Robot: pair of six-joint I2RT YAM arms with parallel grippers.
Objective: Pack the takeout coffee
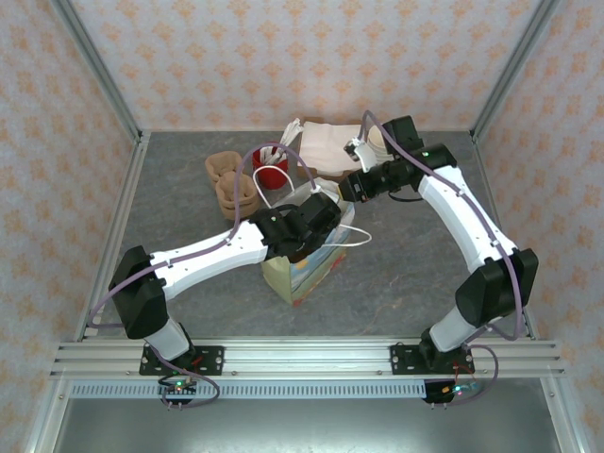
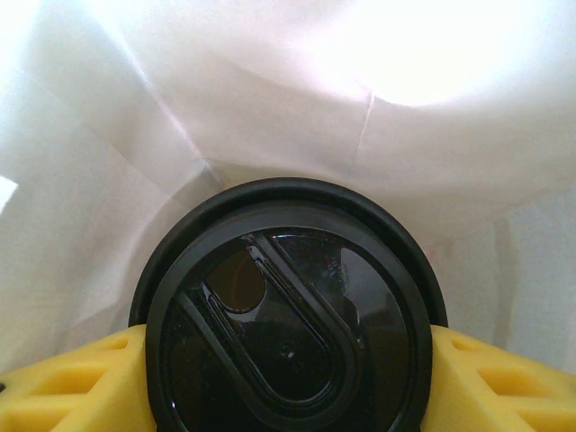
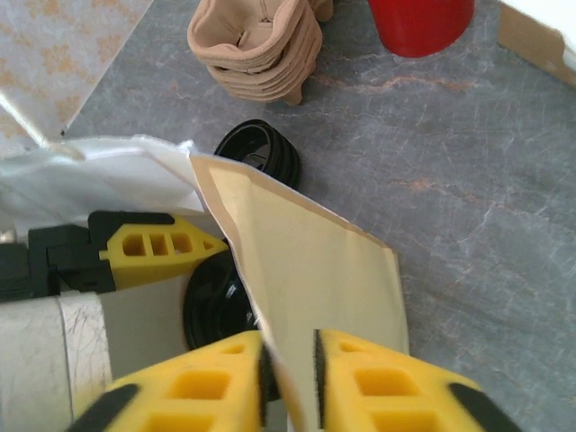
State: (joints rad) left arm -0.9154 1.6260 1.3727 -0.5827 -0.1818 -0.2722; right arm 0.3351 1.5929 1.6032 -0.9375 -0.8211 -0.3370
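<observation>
A grey table (image 1: 189,236), walled by patterned panels (image 1: 57,142), is seen from above. A paper bag (image 1: 304,274) stands open near its middle and is reached by the left arm (image 1: 208,255) and the right arm (image 1: 462,212).

The left gripper (image 1: 307,225) is lowered into the bag's mouth. In its wrist view the takeout coffee (image 2: 288,306) is seen from straight above, its round black lid framed by the bag's white inner walls. The left gripper's yellow fingers (image 2: 63,387) are pressed against opposite sides of the lid, so the cup is gripped inside the bag (whether its base touches the bag's floor cannot be told).

The right gripper (image 3: 288,369) is set at the bag's rim. Its yellow fingers (image 3: 207,382) are drawn close together, with the bag's upper wall between them.

A stack of black lids stands on the table just beside the bag. Farther back, a stack of tan pulp cup carriers (image 3: 256,40) and a red cup (image 3: 418,18) are placed near each other.
</observation>
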